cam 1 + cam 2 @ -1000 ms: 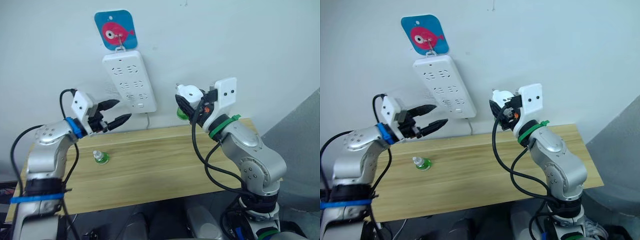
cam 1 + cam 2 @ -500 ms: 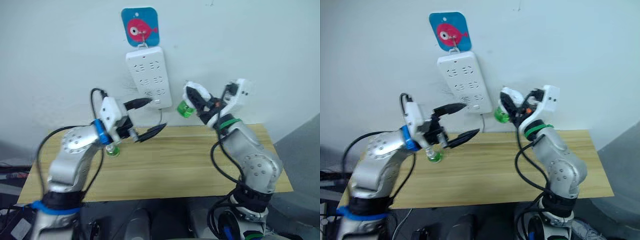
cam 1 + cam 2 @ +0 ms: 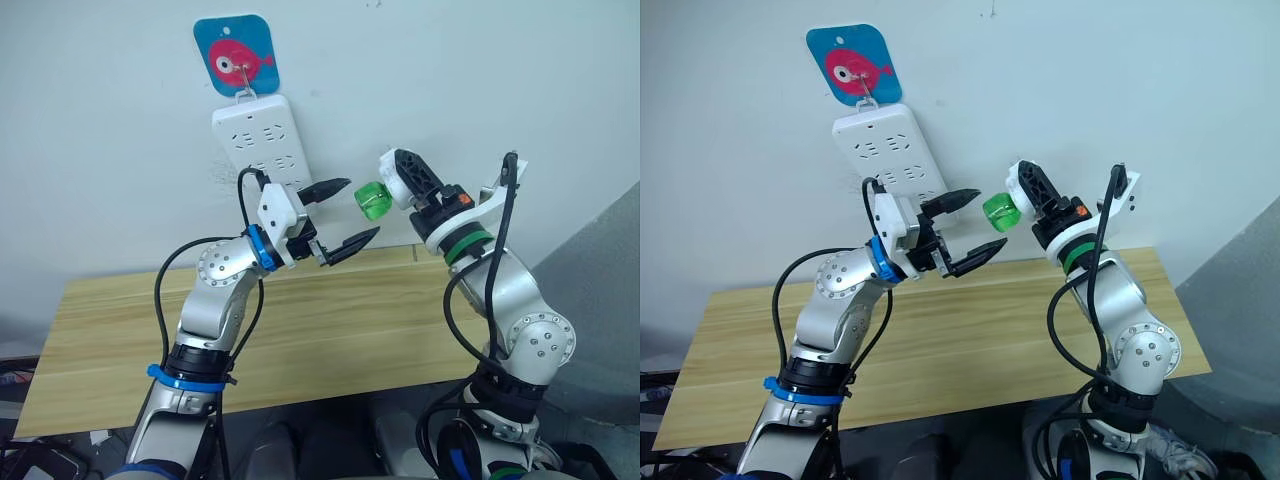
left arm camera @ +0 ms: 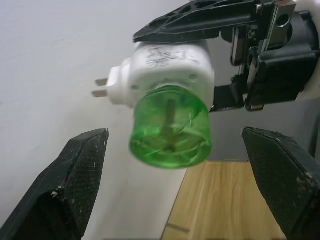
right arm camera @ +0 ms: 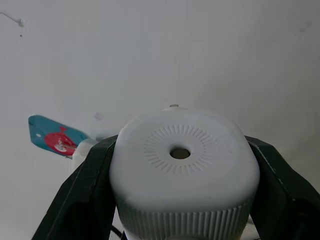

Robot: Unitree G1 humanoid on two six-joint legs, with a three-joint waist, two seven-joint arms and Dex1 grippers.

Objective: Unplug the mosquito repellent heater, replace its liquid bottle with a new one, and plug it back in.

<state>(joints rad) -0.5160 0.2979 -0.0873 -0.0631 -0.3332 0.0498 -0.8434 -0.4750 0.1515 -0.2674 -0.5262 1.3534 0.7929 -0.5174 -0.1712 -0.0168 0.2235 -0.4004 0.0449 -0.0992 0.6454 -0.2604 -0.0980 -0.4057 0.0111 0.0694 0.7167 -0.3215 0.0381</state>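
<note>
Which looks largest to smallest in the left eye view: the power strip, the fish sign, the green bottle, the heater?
1. power strip
2. fish sign
3. and 4. green bottle and mosquito repellent heater, held in the right gripper: alike, and the fingers cover much of the heater, so no ranking.

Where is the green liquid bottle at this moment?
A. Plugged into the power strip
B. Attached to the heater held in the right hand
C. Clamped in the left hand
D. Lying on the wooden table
B: the green liquid bottle sits on the mosquito repellent heater gripped by the right hand; the open left hand isn't touching it.
</note>
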